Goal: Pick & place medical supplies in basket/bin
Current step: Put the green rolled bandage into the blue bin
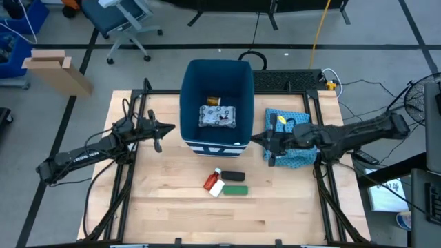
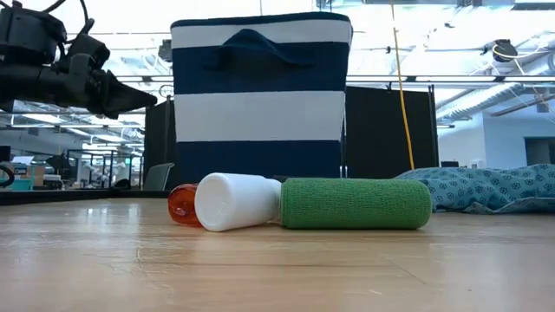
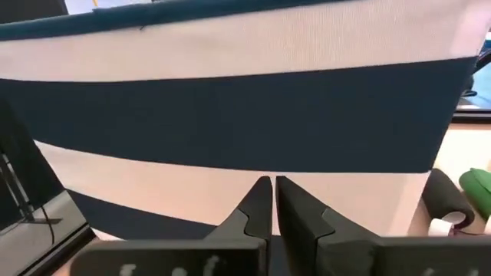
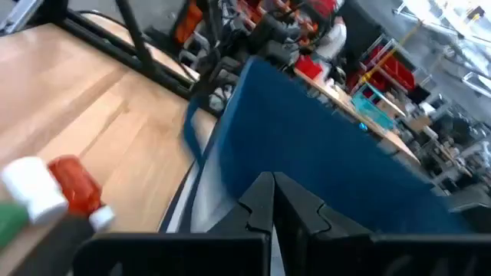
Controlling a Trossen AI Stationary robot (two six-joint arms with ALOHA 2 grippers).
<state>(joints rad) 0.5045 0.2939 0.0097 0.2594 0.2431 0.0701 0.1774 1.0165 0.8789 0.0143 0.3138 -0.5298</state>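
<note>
1. The big blue bin (image 1: 216, 103) stands at the far middle of the wooden table (image 1: 172, 200). It has white stripes on its sides.
2. Inside the bin lie a flat white packet (image 1: 218, 115) with dark print and a small orange pill bottle (image 1: 213, 101) behind it.
3. On the table, near the front of the bin, four things lie close together: a red bottle (image 1: 211, 180) with a white cap, a white tube (image 1: 218, 189), a black roll (image 1: 233, 176) and a green roll (image 1: 236, 190).
4. The left claw (image 1: 170, 128) is just left of the bin, up off the table. Its two fingers (image 3: 257, 207) are pressed together and hold nothing.
5. The right claw (image 1: 253, 139) is just right of the bin. Its fingers (image 4: 261, 201) are pressed together too, and it holds nothing.
6. A blue patterned cloth (image 1: 298, 157) lies on the right side of the table, under the right arm.
</note>
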